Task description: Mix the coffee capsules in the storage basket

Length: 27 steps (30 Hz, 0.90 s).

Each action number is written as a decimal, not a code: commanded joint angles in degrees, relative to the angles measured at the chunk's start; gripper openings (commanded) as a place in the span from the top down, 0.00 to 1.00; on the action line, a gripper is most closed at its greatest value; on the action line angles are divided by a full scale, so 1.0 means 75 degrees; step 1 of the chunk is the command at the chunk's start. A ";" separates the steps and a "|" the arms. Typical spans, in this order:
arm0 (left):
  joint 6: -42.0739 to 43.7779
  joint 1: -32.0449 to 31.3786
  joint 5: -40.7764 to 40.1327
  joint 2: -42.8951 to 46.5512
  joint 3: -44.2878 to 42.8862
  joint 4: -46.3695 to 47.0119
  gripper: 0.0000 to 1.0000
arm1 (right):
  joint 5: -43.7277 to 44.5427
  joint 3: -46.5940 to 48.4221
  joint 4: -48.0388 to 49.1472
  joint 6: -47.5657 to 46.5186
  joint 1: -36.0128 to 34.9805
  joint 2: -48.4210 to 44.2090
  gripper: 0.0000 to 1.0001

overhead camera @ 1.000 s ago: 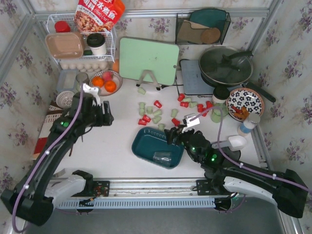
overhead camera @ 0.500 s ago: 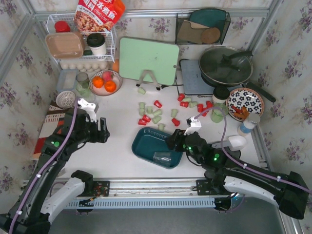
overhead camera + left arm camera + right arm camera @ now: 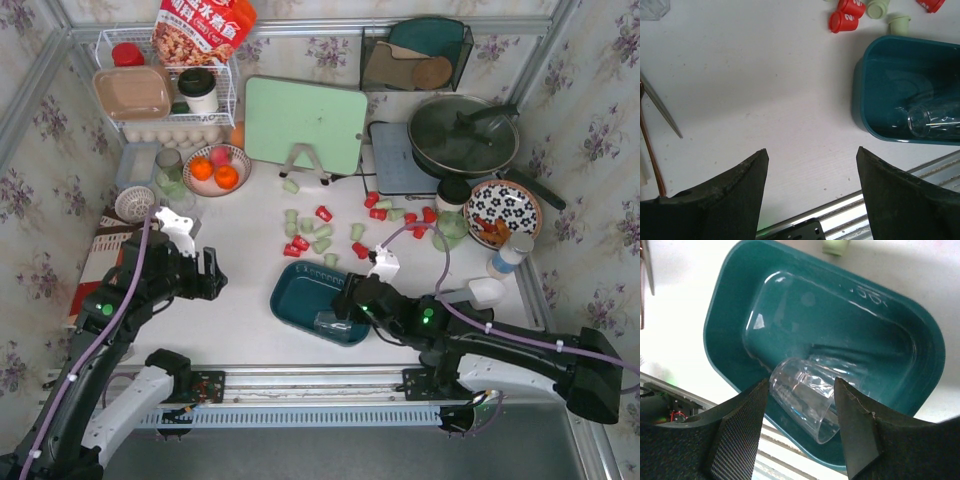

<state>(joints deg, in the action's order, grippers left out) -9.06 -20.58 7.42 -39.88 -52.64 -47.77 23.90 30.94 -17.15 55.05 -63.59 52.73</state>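
The dark teal storage basket (image 3: 298,292) sits near the table's front, with a clear plastic cup (image 3: 330,321) lying on its side in it and no capsules inside. Red and pale green coffee capsules (image 3: 305,235) are scattered on the white table behind it, with more of them near the stove (image 3: 400,213). My right gripper (image 3: 801,385) reaches into the basket (image 3: 790,305), its fingers open above the cup (image 3: 805,400). My left gripper (image 3: 812,155) hangs open over bare table left of the basket (image 3: 875,85). Red capsules (image 3: 842,21) lie beyond it.
A green cutting board (image 3: 305,122) leans at the back. A fruit bowl with oranges (image 3: 216,168) and a white wire rack (image 3: 165,95) stand back left. A lidded pan (image 3: 462,135), patterned plate (image 3: 503,210) and white scoop (image 3: 485,292) are right. A metal rail (image 3: 310,385) edges the front.
My right gripper slid toward the front and down into the basket and narrowed its jaws above the clear cup. My left arm drew back toward the front edge and lowered.
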 commanded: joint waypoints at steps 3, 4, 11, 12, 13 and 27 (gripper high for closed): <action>0.0023 0.0011 0.0378 0.0262 0.0074 0.0205 0.26 | 0.0492 0.0443 -0.0924 0.0926 -0.0485 0.0586 0.38; 0.0015 0.0007 0.0400 0.0285 0.0073 0.0207 0.27 | 0.0505 0.0505 -0.0925 0.0983 -0.0565 0.0682 0.38; 0.0001 0.0012 0.0523 0.0466 0.0100 0.0220 0.26 | 0.0855 0.0857 -0.1133 0.1328 -0.0944 0.1054 0.38; 0.0001 0.0009 0.0533 0.0505 0.0113 0.0236 0.26 | 0.0942 0.0901 -0.1181 0.1396 -0.1000 0.1076 0.38; 0.0001 0.0010 0.0544 0.0547 0.0119 0.0238 0.26 | 0.1034 0.0946 -0.1241 0.1491 -0.1066 0.1089 0.38; -0.0023 0.0010 0.0753 0.0816 0.0184 0.0287 0.26 | 0.1767 0.1038 -0.2406 0.2821 -0.1632 0.0997 0.37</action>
<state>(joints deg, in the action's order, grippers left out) -9.10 -20.58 11.97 -34.09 -51.29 -47.35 34.89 39.09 -32.56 72.01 -75.20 60.58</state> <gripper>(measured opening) 0.737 0.627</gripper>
